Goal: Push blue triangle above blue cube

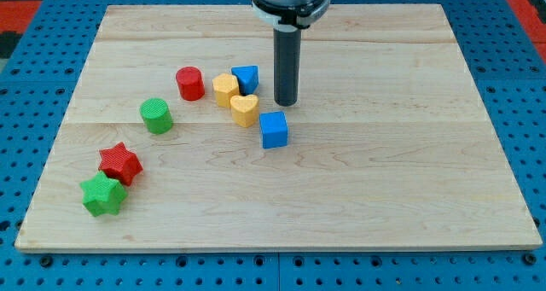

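The blue triangle (246,78) lies near the board's middle, touching a yellow block (225,90) on its left. The blue cube (274,130) sits below and to the right of it, apart from it. A yellow heart (244,109) lies between them, just left of the cube. My tip (286,102) rests on the board right of the blue triangle and just above the blue cube, a small gap from each.
A red cylinder (189,84) stands left of the yellow block. A green cylinder (157,116) lies further left. A red star (119,163) and a green star (104,194) sit at the lower left. The wooden board (409,171) rests on a blue pegboard.
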{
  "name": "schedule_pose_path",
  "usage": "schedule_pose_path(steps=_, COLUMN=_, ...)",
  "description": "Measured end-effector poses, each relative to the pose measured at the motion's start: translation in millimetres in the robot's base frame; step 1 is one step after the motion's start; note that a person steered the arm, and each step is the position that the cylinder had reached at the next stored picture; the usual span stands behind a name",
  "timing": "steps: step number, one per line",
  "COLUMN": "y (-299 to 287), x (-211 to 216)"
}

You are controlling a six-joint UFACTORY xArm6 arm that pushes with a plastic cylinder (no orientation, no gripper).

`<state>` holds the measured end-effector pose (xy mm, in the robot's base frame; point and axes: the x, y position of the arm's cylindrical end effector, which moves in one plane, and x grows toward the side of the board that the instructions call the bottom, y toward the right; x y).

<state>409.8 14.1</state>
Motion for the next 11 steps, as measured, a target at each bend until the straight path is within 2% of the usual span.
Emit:
schedule_pose_path(steps=1, y=-0.3, x=27.5)
schedule_pose_path(steps=2, y=-0.3, x=37.0)
schedule_pose_path(steps=3, y=20.9, x=26.1)
schedule_pose_path(steps=4, y=79.0, x=36.1)
schedule_pose_path(steps=5, y=85.5, x=37.1)
schedule_pose_path(steps=6, y=81.3, x=-27.4)
schedule_pose_path(steps=9, y=-48.1, x=-115.7)
schedule_pose_path(steps=11, y=-86.1, x=-89.9)
